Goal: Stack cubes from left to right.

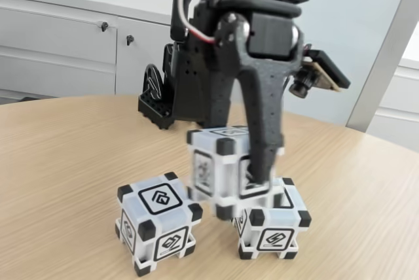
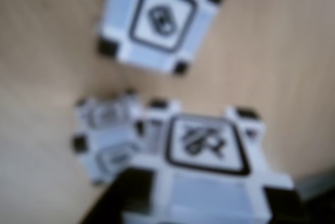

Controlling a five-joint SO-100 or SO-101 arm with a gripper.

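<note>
Fixed view, left to right. The left cube sits alone on the worktop, square on its base and apart from the other two. You have not touched it at this point.

At centre, the held cube is off the worktop and slightly blurred, which I take as motion. Your gripper comes down from above, and one dark finger crosses the cube's right-hand face. The fingers are pinching this cube; the opposite finger is hidden behind it. The wrist view agrees: the held cube sits close under the camera with dark gripper parts at its lower edge.

To the right, the right cube rests on the worktop. The held cube overlaps its upper left corner in this view, low and near, but I cannot tell whether the two touch. In the wrist view a cube lies partly beneath the held one and offset to its left; I judge it to be this right cube.

Judgement: you are in the carry-and-place step of the first stack. The next move calls for squaring the held cube over the right cube, lowering it flat, then spreading the fingers. An off-centre release risks a topple.
</note>
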